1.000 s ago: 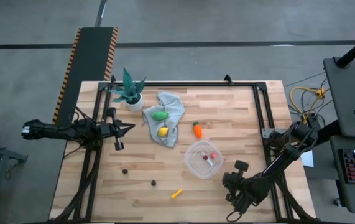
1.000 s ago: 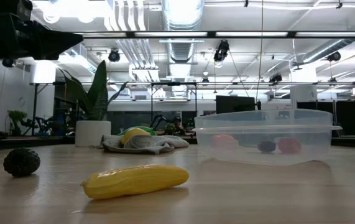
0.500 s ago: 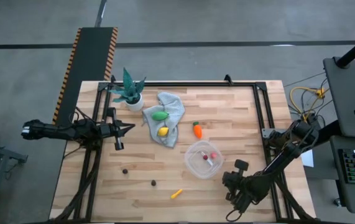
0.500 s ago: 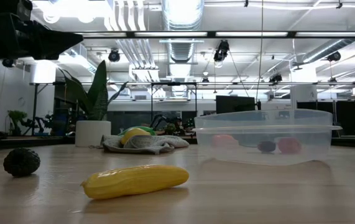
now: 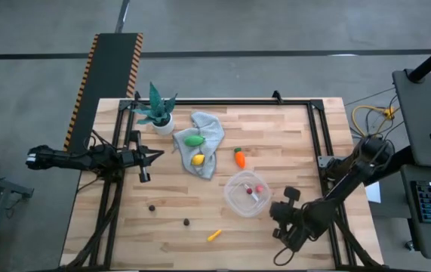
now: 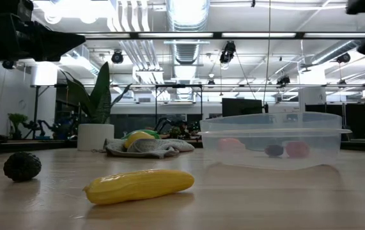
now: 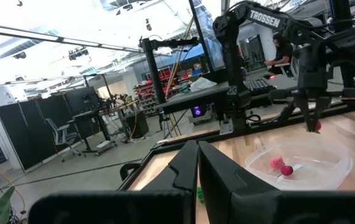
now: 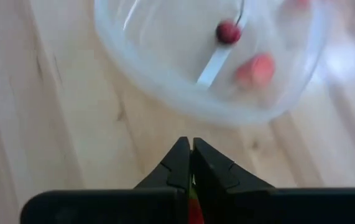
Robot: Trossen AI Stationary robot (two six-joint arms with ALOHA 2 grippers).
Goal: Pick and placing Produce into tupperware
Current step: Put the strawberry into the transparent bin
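The clear round tupperware [image 5: 247, 193] stands right of the table's middle, with two red berries [image 8: 228, 32] and a dark one inside. My right gripper [image 5: 281, 217] hovers just off its near-right rim, shut on a small red berry. An orange carrot [image 5: 239, 157] lies on the wood. A green piece [image 5: 194, 140] and a lemon [image 5: 198, 159] rest on a grey cloth. The yellow-orange sliver [image 5: 213, 235] and two dark berries [image 5: 152, 206] [image 5: 186, 222] lie near the near edge. My left gripper [image 5: 144, 160] waits shut at the table's left. My right gripper pinches the red berry [image 7: 314, 126] between its two fingers [image 7: 308, 109]. They come from above and point down. The berry sits at the fingers' free ends, lifted clear above the table beside the tupperware's rim [image 7: 326, 183].
A potted plant [image 5: 157, 112] in a white pot stands at the far left corner. The grey cloth [image 5: 207, 136] lies beside it. A black frame rail [image 5: 315, 136] runs along the table's edges. Bare wood shows between the sliver and the tupperware.
My right gripper has moved a little toward the table's far edge, closer to the tupperware, staying shut. Nothing on the table has shifted.
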